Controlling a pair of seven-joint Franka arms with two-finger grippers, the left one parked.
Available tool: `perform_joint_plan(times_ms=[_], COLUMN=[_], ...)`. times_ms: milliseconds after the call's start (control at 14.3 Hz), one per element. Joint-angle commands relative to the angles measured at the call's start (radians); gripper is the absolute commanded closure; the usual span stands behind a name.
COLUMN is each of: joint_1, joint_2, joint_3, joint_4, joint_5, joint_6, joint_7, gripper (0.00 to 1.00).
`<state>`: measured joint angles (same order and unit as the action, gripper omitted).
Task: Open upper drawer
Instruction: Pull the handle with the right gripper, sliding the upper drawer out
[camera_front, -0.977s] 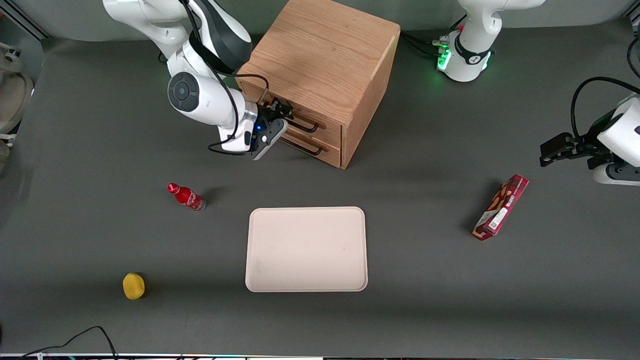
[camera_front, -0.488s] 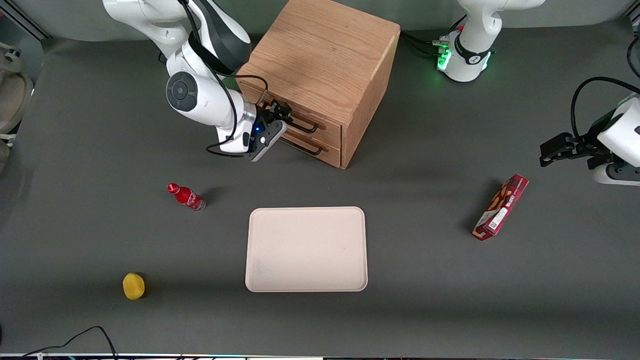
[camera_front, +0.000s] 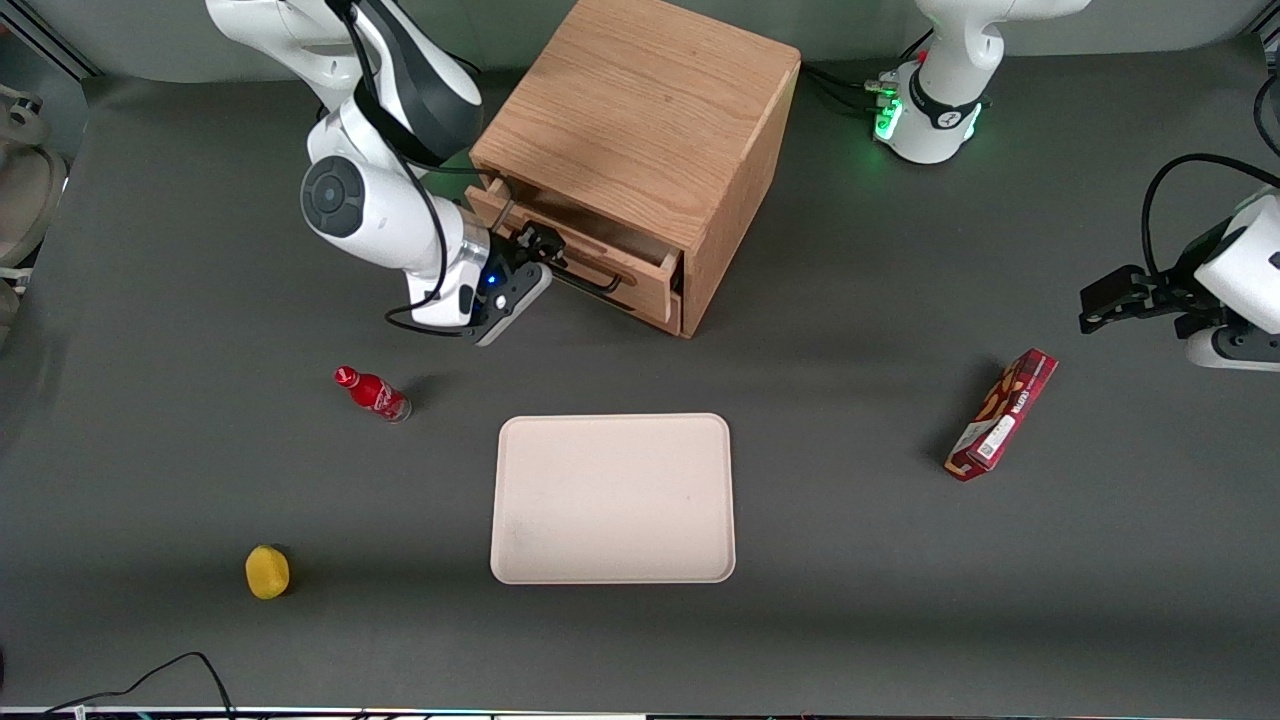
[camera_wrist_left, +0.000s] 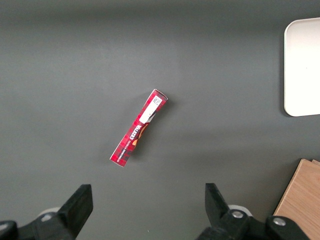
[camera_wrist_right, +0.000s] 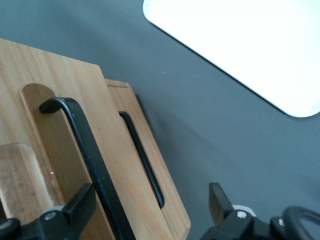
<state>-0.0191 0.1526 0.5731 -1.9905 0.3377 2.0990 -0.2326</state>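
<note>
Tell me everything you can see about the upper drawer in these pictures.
The upper drawer is the top one of two in a boxy wooden cabinet. It looks like light oak, wide and shallow, with a thin black wire handle. It is partly pulled out, its front standing proud of the bottom drawer. The hand is at the handle, whose bar runs between its fingers; actual contact is not clear.

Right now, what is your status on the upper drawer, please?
Gripper at the black handle, jaws straddling it. Upper drawer partly out of the cabinet. Nothing in front blocks it; tray sits nearer the camera.
</note>
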Motion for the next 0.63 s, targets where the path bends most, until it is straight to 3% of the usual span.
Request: perform_joint_plan(times_ms=[0,279,419,558], joint_1=[0.002,0.004,0.002,0.005], joint_2=[0.036,0.064,0.094,0.125], joint_3=[-0.015,-0.053,-0.058,-0.081], joint_4=[0.044,0.077,0.126,0.17], joint_5=[-0.039,-0.045,-0.097,-0.108], joint_6=[-0.017,-0.037,-0.074,-0.1], joint_7=[-0.027,-0.067,-0.065,-0.065], gripper=[0.0,0.0,0.0,0.0])
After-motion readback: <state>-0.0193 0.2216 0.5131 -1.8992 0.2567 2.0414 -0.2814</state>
